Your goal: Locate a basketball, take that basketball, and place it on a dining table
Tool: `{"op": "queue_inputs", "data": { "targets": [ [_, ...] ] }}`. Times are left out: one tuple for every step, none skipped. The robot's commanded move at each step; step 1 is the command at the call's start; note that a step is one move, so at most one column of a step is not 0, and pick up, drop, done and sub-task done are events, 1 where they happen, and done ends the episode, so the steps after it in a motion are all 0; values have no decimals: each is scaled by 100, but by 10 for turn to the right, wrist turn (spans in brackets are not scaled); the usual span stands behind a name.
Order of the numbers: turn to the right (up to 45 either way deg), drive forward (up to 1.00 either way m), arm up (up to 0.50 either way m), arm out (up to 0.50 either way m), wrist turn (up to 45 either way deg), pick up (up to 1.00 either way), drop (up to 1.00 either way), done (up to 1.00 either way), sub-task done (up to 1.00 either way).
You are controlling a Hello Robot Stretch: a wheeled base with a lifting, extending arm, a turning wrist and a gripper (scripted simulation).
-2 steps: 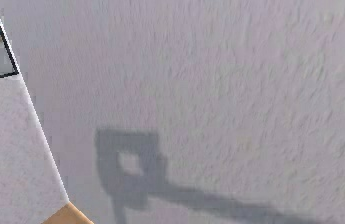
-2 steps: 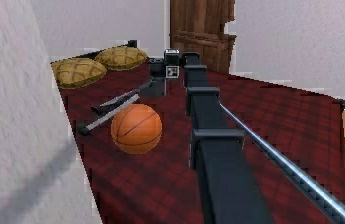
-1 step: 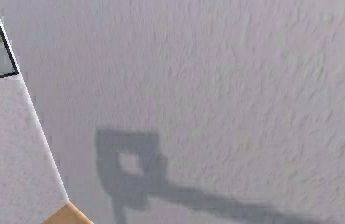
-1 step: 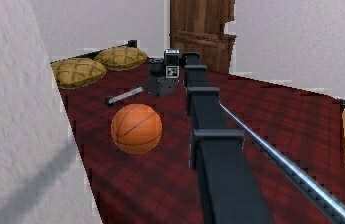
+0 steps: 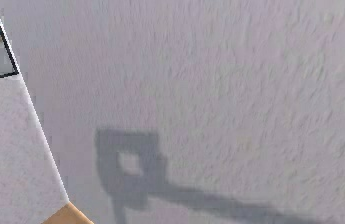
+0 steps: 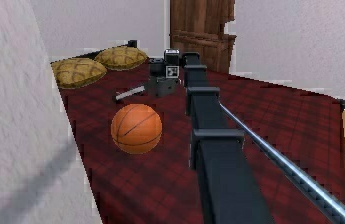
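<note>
step: take, not yet done | basketball (image 6: 137, 128) lies on red plaid bed (image 6: 280, 130) | end effector (image 6: 148, 88) farther out; we cannot tell whether it holds anything | next: we likely retract and realign.

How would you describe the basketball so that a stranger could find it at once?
Look at the dark red checked surface beside the white wall. On it, left of the dark arm, lies the basketball. It is the only orange ball with black seams; its neighbours are two flat tan cushions.
</note>
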Motion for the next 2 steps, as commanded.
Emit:
{"op": "queue_inputs", "data": {
  "targets": [
    [0,0,-20,0,0,0,0,0,0],
    [0,0,0,0,0,100,0,0,0]
  ]
}}
